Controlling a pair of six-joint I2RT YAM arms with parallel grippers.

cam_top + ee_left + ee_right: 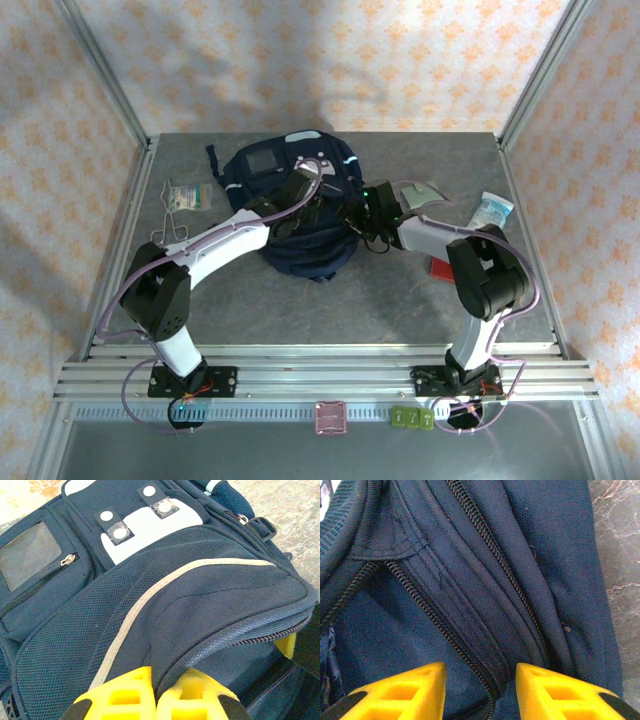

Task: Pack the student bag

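- The large navy blue fabric student bag [262, 170] lies flat on the grey worktop [400, 300], white patches facing up, with both arms reaching in over it.
- The left claw [156, 697] is pinched shut on the hem of the bag's mesh-faced front flap, right along its zip.
- The right claw [480, 692] stands partly apart and holds nothing; its yellow fingers [405, 690] straddle a zip band on the bag's side.
- Handling, as I judge it: soft, floppy cloth that sags and folds, neither fragile nor slippery. It gives only where it is pulled, so the stiffer flap hem or zip band are the best holds.
- The top view shows a clear packet [188, 197] left of the bag and a blue-white packet [493, 210] to its right. The wrist views show the zip teeth and the pinch itself.
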